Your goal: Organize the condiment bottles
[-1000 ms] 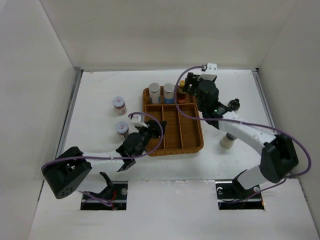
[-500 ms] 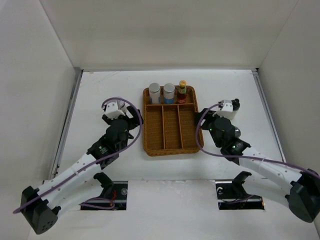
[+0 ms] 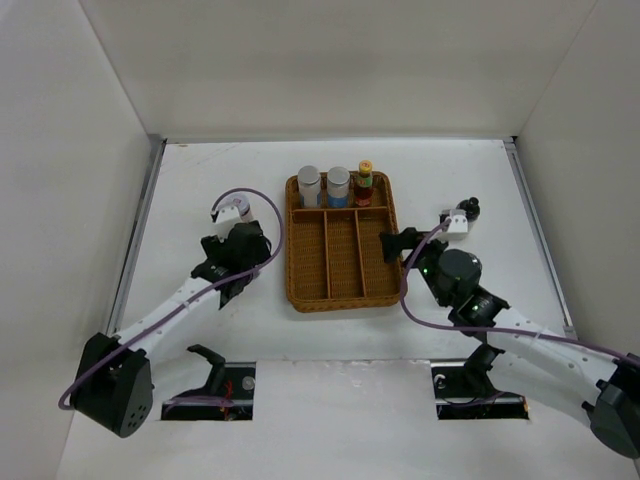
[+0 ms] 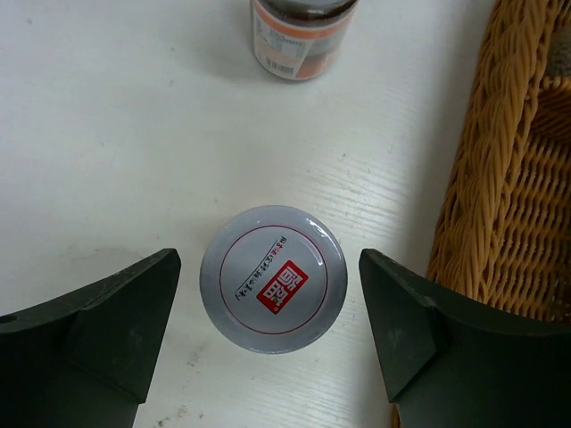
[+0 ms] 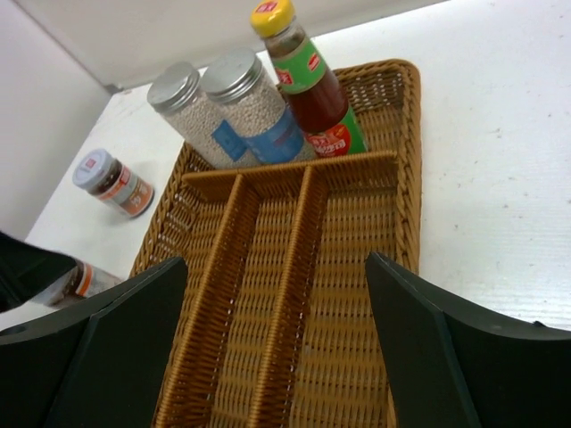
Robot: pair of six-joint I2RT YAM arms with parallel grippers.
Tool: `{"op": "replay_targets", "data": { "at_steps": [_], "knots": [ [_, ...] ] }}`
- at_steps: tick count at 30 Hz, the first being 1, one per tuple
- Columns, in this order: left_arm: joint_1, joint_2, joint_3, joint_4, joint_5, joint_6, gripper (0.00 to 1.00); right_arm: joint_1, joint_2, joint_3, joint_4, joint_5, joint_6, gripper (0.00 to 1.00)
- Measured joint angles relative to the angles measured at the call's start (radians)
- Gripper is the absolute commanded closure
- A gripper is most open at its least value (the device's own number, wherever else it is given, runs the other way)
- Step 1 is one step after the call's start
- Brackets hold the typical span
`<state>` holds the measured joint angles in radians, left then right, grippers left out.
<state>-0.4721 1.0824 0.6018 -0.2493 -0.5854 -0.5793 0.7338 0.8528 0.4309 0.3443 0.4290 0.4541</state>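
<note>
Left wrist cam first: the left gripper point(image 4: 268, 308) is spread wide open with nothing in it, hanging right over a silver-lidded jar point(image 4: 273, 278) with a red sticker on top. That jar stands upright on the table point(image 4: 107, 134) just left of the wicker tray point(image 4: 500, 178). Its long axis points straight up at the camera, and the lid sits pretty much centred between the two fingers. A second jar point(image 4: 301, 36) with an orange label stands farther along the tray's left side, apart from the first.

Right wrist cam: the right gripper point(image 5: 277, 303) is also open and holding nothing. It hovers over the tray's right edge, looking down the three long compartments. In the cross compartment at the tray's far end, two silver-topped jars point(image 5: 192, 116) point(image 5: 259, 111) and the sauce bottle point(image 5: 312, 94) with the yellow cap stand side by side.

Top cam: a black-capped container point(image 3: 470, 207) sits to the right of the tray, beside the right arm. The left arm's wrist covers the nearer jar left of the tray, but you can see the top of the farther one from here.

My take is the left arm is clearly the one for this jar, since it's directly underneath and the right arm is across the tray. It looks like a straight drop and squeeze, minding the tray wall next to the right finger.
</note>
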Motion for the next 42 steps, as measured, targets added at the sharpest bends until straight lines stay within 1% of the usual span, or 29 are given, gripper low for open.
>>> {"op": "replay_targets", "data": {
  "at_steps": [1,3,5,7,9,12,14,17,21,23,26,32,34,36,37,40,42],
  "knots": [
    [0.001,0.011,0.0,0.002,0.006,0.0,0.24,0.006,0.005,0.0,0.0,0.0,-0.002,0.11],
    [0.001,0.035,0.0,0.015,0.016,-0.001,0.34,0.018,0.01,0.0,-0.002,0.0,-0.007,0.1],
    [0.001,0.055,0.0,0.024,0.014,0.003,0.48,0.027,0.012,0.0,-0.002,0.001,-0.013,0.1],
    [0.001,0.058,-0.002,0.036,0.018,0.003,0.6,0.027,0.012,0.0,-0.002,0.002,-0.015,0.09],
    [0.0,0.05,-0.005,0.036,0.019,0.003,0.65,0.027,0.012,0.0,-0.002,0.006,-0.018,0.09],
    [-0.011,0.007,-0.006,0.003,0.022,0.007,0.66,0.027,0.012,0.0,-0.002,0.009,-0.021,0.09],
    [-0.039,-0.033,0.003,-0.02,0.016,0.011,0.66,0.027,0.013,0.0,-0.001,0.01,-0.021,0.08],
    [-0.109,-0.035,0.087,-0.047,0.005,0.028,0.66,0.027,0.022,0.0,0.001,0.01,-0.021,0.08],
    [-0.18,0.076,0.247,0.04,0.016,0.047,0.66,0.027,0.041,0.0,0.0,0.011,-0.021,0.08],
    [-0.192,0.159,0.305,0.11,0.03,0.05,0.67,0.027,0.045,0.0,0.0,0.011,-0.021,0.08],
    [-0.189,0.281,0.348,0.192,0.052,0.058,0.67,0.027,0.045,0.0,0.001,0.011,-0.021,0.08],
    [-0.174,0.499,0.394,0.227,0.106,0.088,0.67,0.027,0.046,0.0,0.001,0.011,-0.021,0.07],
    [-0.174,0.552,0.401,0.238,0.118,0.097,0.64,0.027,0.046,0.0,0.001,0.011,-0.021,0.07],
    [-0.175,0.576,0.415,0.275,0.113,0.105,0.57,0.027,0.047,0.0,0.001,0.011,-0.021,0.07],
    [-0.175,0.581,0.415,0.289,0.119,0.104,0.52,0.027,0.048,0.0,0.001,0.011,-0.021,0.07],
    [-0.179,0.595,0.415,0.325,0.121,0.107,0.3,0.027,0.059,0.0,0.002,0.011,-0.021,0.07],
    [-0.183,0.595,0.411,0.349,0.122,0.105,0.23,0.027,0.066,0.0,0.001,0.011,-0.021,0.06]
  ]
}}
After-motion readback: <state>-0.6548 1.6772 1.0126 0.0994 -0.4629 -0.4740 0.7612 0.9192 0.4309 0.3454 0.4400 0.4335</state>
